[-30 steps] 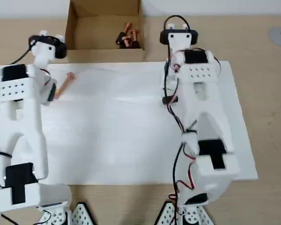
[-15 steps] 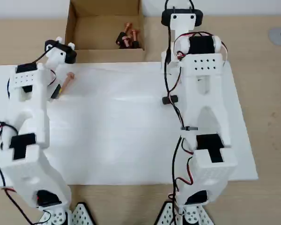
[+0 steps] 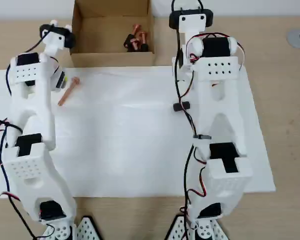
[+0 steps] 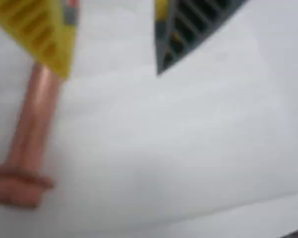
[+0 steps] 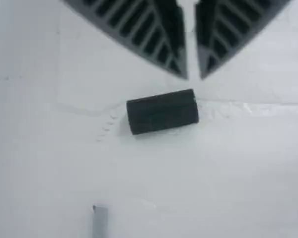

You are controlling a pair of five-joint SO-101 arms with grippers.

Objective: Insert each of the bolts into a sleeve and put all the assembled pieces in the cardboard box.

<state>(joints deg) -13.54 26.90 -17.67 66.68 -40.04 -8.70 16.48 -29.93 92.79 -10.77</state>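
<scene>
A copper bolt [image 3: 69, 90] lies on the white sheet near its far left corner. In the left wrist view the bolt [image 4: 29, 136] rests with its shaft end under the yellow finger [image 4: 39, 29] of my left gripper [image 4: 109, 73], which is open and holds nothing. A short black sleeve [image 3: 181, 106] lies beside the right arm. In the right wrist view the sleeve [image 5: 161, 111] lies on its side just past the tips of my right gripper [image 5: 191, 74], which is shut and empty. The cardboard box [image 3: 112, 59] at the back holds several assembled pieces [image 3: 135, 40].
A white sheet [image 3: 125, 145] covers most of the wooden table, and both arms stand over it. A small grey disc [image 3: 297, 37] sits at the far right of the table. The sheet between the two arms is bare.
The left arm swung in over the bolt, and its wrist now points further toward the box. The right arm stretched forward over the sleeve, then held still. Bolt and sleeve have not moved.
</scene>
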